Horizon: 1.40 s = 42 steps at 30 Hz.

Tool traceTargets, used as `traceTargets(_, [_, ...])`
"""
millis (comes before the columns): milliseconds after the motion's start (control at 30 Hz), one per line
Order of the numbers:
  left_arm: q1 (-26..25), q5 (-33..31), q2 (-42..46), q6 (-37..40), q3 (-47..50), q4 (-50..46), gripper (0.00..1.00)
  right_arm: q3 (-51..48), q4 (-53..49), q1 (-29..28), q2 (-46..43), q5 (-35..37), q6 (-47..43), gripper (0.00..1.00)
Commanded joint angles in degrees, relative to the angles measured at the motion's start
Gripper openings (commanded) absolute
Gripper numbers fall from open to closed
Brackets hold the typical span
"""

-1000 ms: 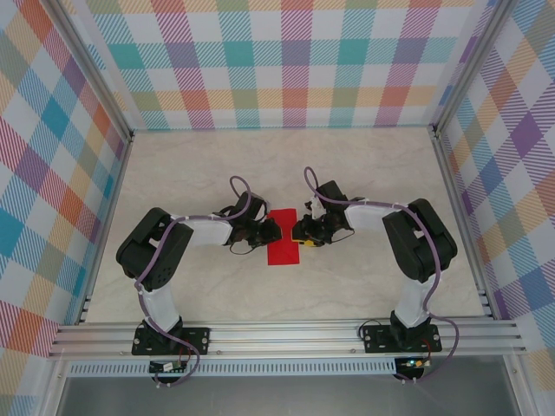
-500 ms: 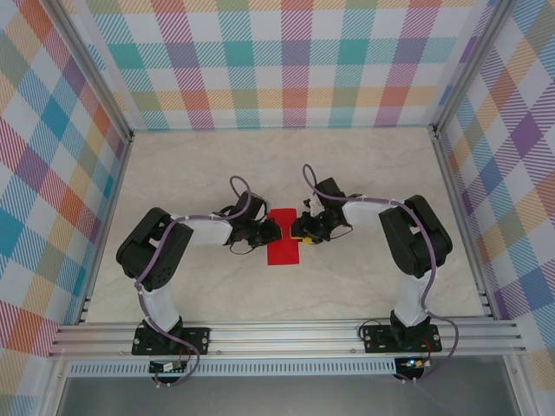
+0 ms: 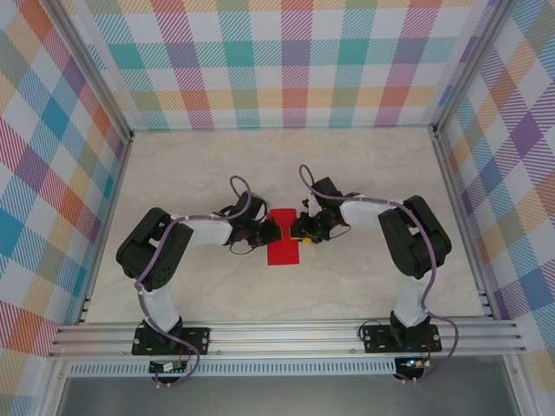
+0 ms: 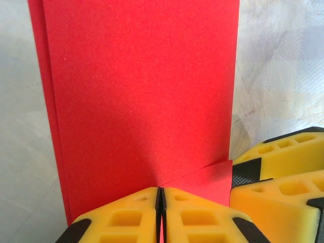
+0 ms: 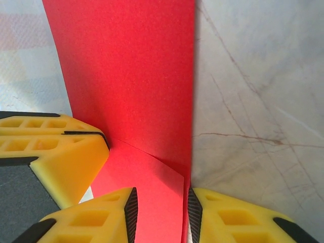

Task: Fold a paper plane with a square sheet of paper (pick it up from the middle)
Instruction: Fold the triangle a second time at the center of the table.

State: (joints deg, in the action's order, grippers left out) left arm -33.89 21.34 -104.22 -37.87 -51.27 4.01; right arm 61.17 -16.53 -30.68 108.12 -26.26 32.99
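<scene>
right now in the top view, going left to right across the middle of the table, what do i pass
left plaid wall → left arm → red sheet of paper → right arm → right plaid wall

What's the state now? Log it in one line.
paper: folded strip on table, one corner lifted | left gripper: shut on paper edge | right gripper: open, straddling lifted corner

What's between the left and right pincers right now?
The red sheet of paper, folded into a narrow strip, fills the gap from the left pincer to the right pincer; the top external view shows it.
</scene>
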Motion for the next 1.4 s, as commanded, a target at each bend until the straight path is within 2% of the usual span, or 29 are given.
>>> traceTargets(0, [-0.3,-1.4,-0.1,0.9,-0.5,-3.3,0.12,-0.1,0.8,-1.8,1.2,-1.2,0.3,0.33])
traceTargets(467, [-0.3,-2.3,1.9,0.6,-0.2,-3.1,0.12,-4.1,4.5,-1.1,-4.0,-4.1,0.0,0.31])
traceTargets(667, [-0.2,-3.6,2.9,0.9,0.0,-4.4,0.12,-4.0,0.8,-0.5,-6.0,2.4,-1.0,0.34])
traceTargets(767, [-0.2,-3.0,3.3,0.9,0.1,-3.8,0.14,-2.8,-1.3,-0.5,-5.5,4.2,-1.5,0.37])
traceTargets(967, [-0.2,-2.4,4.3,1.6,-0.2,-4.0,0.17,-1.6,-0.5,-0.8,-2.7,1.5,-0.4,0.38])
traceTargets(1367, [-0.2,-3.3,-1.1,1.9,-1.6,-7.2,0.11,-0.5,-0.8,-1.5,-0.2,0.3,0.3,0.37])
